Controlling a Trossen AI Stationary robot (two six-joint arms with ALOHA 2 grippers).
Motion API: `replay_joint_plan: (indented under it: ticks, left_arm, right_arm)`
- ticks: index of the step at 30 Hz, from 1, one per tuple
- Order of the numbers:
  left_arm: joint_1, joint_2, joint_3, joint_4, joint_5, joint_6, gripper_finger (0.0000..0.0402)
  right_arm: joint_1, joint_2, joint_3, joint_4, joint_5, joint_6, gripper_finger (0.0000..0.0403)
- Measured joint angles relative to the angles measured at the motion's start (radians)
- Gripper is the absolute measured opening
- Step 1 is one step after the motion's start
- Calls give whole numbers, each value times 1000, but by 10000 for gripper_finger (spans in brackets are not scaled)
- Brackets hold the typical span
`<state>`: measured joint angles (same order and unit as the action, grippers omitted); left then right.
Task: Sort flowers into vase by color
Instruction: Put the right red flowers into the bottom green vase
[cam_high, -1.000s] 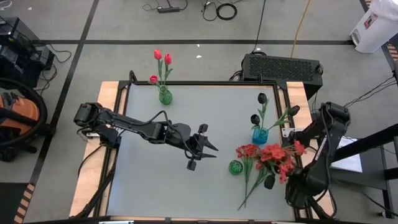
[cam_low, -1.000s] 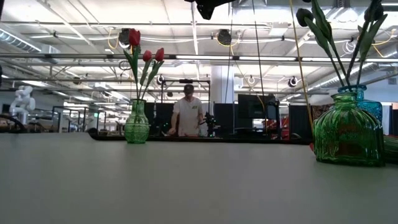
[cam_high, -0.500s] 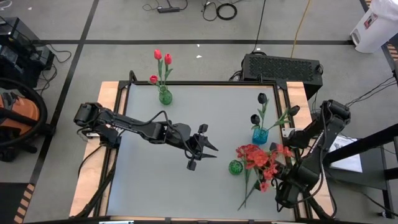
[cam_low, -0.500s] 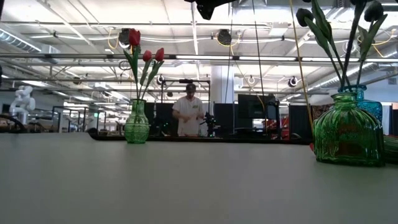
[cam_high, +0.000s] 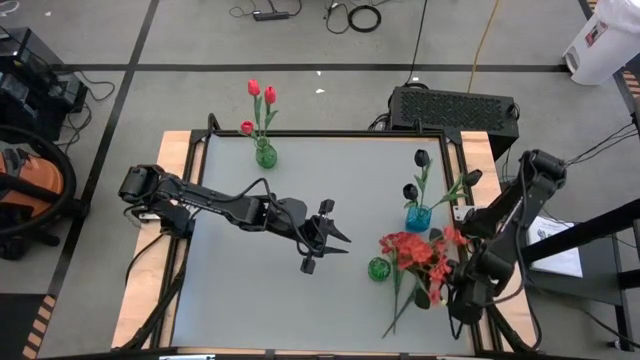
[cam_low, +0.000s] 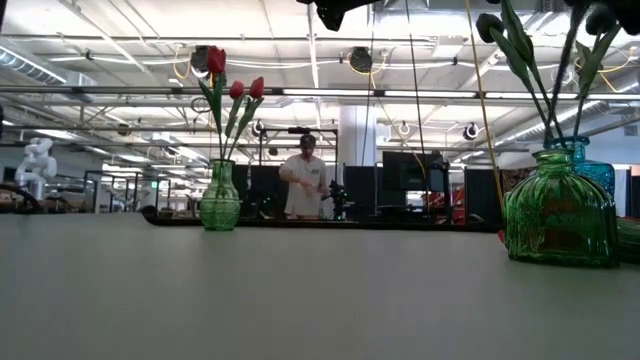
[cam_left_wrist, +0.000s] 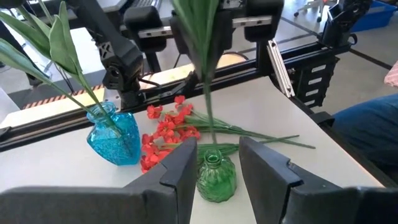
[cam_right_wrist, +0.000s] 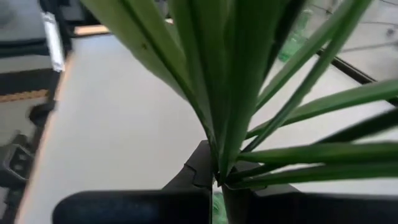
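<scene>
Done: red tulips (cam_high: 260, 95) in vase (cam_high: 265, 155) at 11 o'clock | right gripper (cam_right_wrist: 214, 180) clamped on stems (cam_right_wrist: 230, 93), probably red blossoms | left gripper (cam_high: 322, 238) apart, idle | left: red blossoms (cam_high: 415, 250) at 4 o'clock

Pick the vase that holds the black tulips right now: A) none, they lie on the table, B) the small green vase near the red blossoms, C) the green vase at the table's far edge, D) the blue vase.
D: the black tulips rise on their stems from the blue vase, while the far green vase holds red tulips.
</scene>
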<state>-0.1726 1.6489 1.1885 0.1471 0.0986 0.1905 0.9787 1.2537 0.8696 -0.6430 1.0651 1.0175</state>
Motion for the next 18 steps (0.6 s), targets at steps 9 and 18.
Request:
replay_joint_plan:
  ticks: [9, 18]
  left_arm:
    - [-2, 0, 0, -3, 0, -1, 128]
    - [-16, 0, 0, -12, 0, 0, 128]
  right_arm:
    - [-52, -34, -11, 88, -74, -136, 4]
    - [-109, -29, -11, 48, -135, -148, 3]
